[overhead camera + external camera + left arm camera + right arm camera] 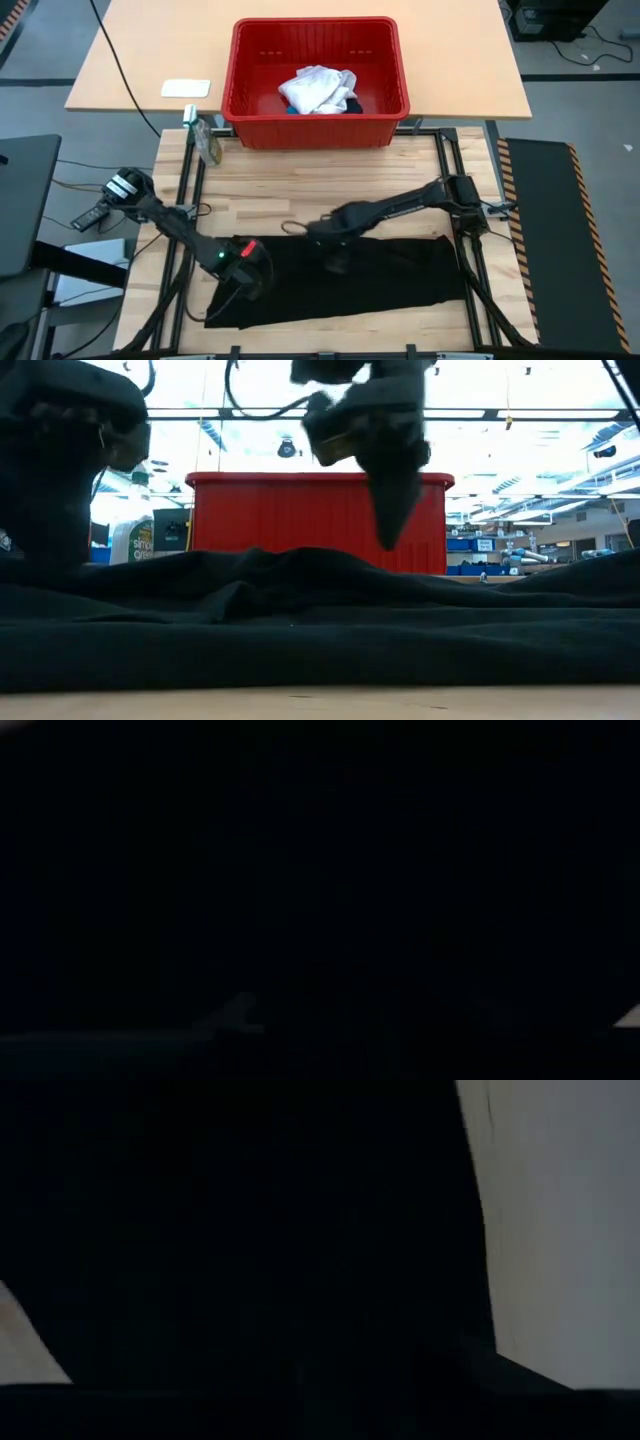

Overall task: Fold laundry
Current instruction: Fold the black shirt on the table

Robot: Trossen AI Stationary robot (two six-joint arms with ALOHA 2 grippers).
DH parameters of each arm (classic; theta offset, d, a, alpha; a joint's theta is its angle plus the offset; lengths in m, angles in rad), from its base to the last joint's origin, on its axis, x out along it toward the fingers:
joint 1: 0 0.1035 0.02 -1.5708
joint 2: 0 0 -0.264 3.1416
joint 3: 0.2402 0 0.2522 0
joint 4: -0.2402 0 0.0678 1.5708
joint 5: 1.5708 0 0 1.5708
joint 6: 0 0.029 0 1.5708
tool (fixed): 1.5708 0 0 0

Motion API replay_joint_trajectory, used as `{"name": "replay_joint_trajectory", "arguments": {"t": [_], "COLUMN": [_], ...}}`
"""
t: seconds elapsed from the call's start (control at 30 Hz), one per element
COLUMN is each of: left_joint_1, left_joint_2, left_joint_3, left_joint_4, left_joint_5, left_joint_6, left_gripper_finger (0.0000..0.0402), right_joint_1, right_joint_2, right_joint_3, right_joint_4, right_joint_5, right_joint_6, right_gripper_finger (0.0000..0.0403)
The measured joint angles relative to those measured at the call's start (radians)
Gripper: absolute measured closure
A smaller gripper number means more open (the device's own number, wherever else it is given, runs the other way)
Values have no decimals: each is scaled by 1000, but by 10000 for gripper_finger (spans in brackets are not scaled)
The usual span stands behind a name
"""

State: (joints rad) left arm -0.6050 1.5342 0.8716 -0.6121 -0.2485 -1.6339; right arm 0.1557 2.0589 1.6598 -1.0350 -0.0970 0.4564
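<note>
robotics lab: framed wooden workbench, cables, ceiling strip lights, storage bins.

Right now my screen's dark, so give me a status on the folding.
Left gripper and right gripper both over the black shirt. Shirt spread on table. White garment waits in red basket.

A black shirt on pale wood table; red basket holds white garment.
</note>
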Motion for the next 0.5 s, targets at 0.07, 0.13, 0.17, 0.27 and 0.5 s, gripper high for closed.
{"name": "replay_joint_trajectory", "arguments": {"t": [0.07, 0.13, 0.17, 0.27, 0.5], "left_joint_1": [-5, -11, -10, 9, 148], "left_joint_2": [-1, -1, -1, -3, -12], "left_joint_3": [-31, -57, -72, -130, -221], "left_joint_4": [22, 16, 21, 39, 143], "left_joint_5": [1, 2, 2, 1, -27], "left_joint_6": [-67, -87, -88, -85, 37], "left_gripper_finger": [258, 258, 258, 259, 260], "right_joint_1": [29, 48, 56, 76, 123], "right_joint_2": [-23, -43, -50, -70, -93], "right_joint_3": [-39, -100, -132, -238, -418], "right_joint_4": [-18, -3, 12, 49, 196], "right_joint_5": [44, 59, 59, 59, 23], "right_joint_6": [-2, 15, 30, 95, 329], "right_gripper_finger": [245, 249, 251, 258, 269]}}
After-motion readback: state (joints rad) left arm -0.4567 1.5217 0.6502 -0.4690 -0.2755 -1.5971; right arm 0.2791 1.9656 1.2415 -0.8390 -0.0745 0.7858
